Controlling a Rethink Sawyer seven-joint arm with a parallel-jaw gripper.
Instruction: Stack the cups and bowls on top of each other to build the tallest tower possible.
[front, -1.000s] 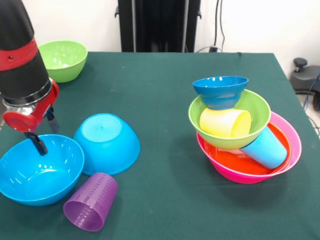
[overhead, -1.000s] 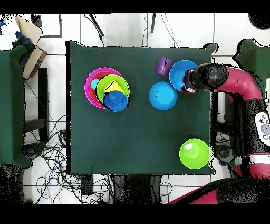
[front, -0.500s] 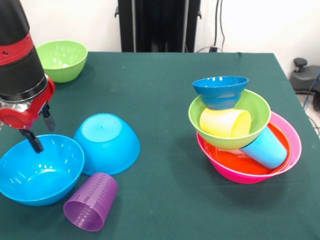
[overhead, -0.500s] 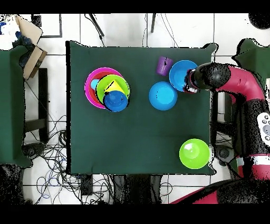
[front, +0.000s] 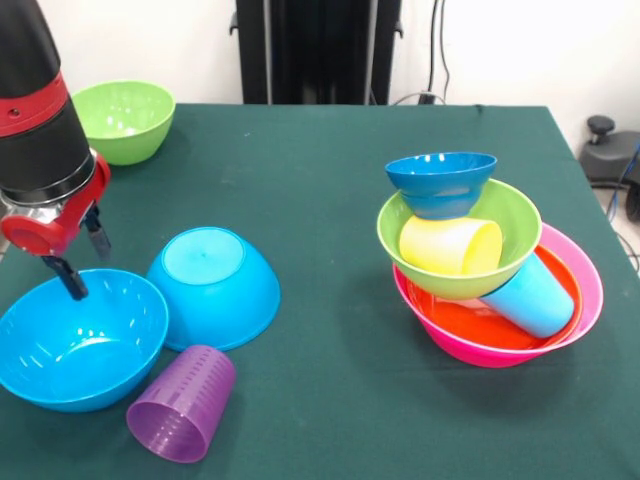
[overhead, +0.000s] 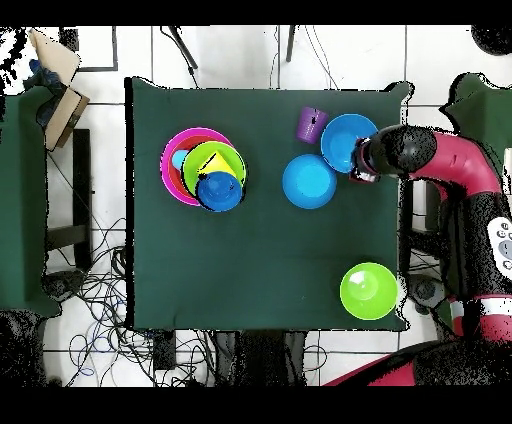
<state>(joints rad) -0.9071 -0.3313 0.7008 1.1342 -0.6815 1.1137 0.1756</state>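
Note:
The tower (front: 495, 270) stands at the right: a large pink bowl (front: 590, 275) holds an orange bowl (front: 450, 318), a tilted light blue cup (front: 530, 295), a lime green bowl (front: 515, 215), a yellow cup (front: 450, 245) and a small dark-blue footed bowl (front: 441, 182). It also shows in the overhead view (overhead: 205, 167). My gripper (front: 83, 258) is open and empty, just above the far rim of an upright bright blue bowl (front: 80, 340). A second bright blue bowl (front: 213, 285) lies upside down beside it. A purple cup (front: 182, 402) lies on its side in front.
A second lime green bowl (front: 125, 118) stands upright at the table's far left corner. In the overhead view my arm (overhead: 440, 160) reaches in over the right table edge. The dark green table (front: 330, 200) ends close to the left of the bright blue bowl.
My gripper has shifted a little sideways at the same height, staying over the far rim of the upright bright blue bowl. The bowls and cups have not moved.

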